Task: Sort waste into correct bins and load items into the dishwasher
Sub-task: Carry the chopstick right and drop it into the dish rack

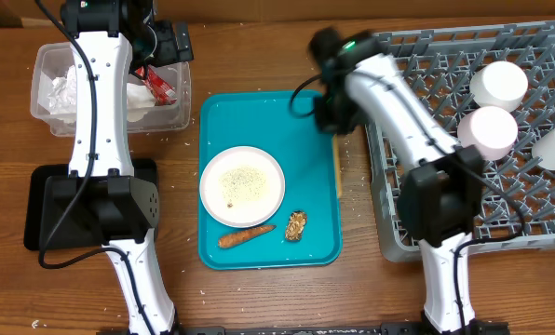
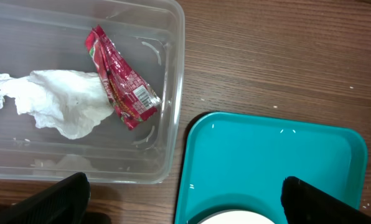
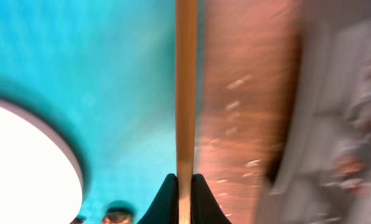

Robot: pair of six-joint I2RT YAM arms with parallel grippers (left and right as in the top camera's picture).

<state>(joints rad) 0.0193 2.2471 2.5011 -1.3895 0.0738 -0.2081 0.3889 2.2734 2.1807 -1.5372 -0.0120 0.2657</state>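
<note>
The right gripper point(image 3: 184, 190) pinches the thin wooden chopsticks point(image 3: 185, 74) near their middle — lifted, they may pivot and slip out before the grey plastic lattice rack point(image 1: 538, 214).

Overhead view. A teal serving tray point(image 1: 259, 121) lies at centre, bearing a round white plate point(image 1: 210, 195) strewn with rice grains point(image 1: 240, 181), a carrot piece point(image 1: 246, 237), a brown food lump point(image 1: 296, 225) and, along its right rim, chopsticks point(image 1: 336, 172). The right arm point(image 1: 389, 93) reaches over the tray's far right corner. Right: a grey dish rack point(image 1: 529, 214) holds three upturned white dishes point(image 1: 498, 84). Left: the left arm point(image 1: 101, 102) crosses a clear tub point(image 1: 43, 65) containing paper napkins point(image 1: 59, 93) and a red wrapper point(image 1: 156, 88), with a black tray point(image 1: 37, 219) just beside the tub.
</note>
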